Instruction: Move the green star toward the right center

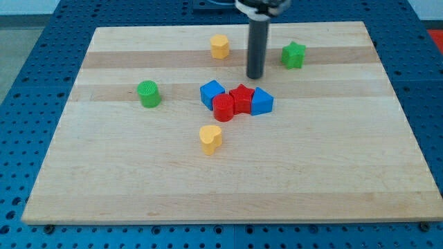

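A yellow heart (210, 138) lies nearest, behind it a touching cluster of red cylinder (223, 108), red star (241, 98) and two blue blocks (212, 93) (261, 102), while my tip (255, 77), holding nothing, stands just behind them, left of the green star (293, 54) at the board's (346, 180) upper right, nothing between.

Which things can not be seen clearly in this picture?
- Arm above the rod: cut off by the view's top edge.
- Red cylinder, red star: touching or just close, cannot tell.
- My tip shows, left of the green star.
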Available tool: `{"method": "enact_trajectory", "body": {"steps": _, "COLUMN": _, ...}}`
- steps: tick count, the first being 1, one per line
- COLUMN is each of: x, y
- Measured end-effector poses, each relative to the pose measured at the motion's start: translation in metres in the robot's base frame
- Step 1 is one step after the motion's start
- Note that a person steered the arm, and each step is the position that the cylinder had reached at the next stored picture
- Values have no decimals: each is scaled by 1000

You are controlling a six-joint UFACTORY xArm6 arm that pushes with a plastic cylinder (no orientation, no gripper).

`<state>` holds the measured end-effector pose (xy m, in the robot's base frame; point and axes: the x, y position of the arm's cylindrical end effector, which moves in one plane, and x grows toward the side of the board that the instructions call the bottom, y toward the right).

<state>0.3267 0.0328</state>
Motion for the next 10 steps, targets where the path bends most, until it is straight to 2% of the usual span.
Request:
{"method": "enact_trajectory", "body": {"steps": 1, "x": -10, "y": -2}}
{"method": "enact_trajectory", "body": {"steps": 3, "x": -45, "y": 74}}
{"method": "enact_trajectory", "body": {"steps": 4, "x": -46, "y": 77}}
{"method": "enact_trajectory", "body": {"steps": 6, "x": -46, "y": 137}}
{"method": "enact_trajectory", "body": {"steps": 7, "x": -46, "y": 137}}
{"method": "enact_trajectory", "body": {"steps": 8, "x": -33, "y": 137}}
{"method": "enact_trajectory", "body": {"steps": 10, "x": 3, "y": 173}}
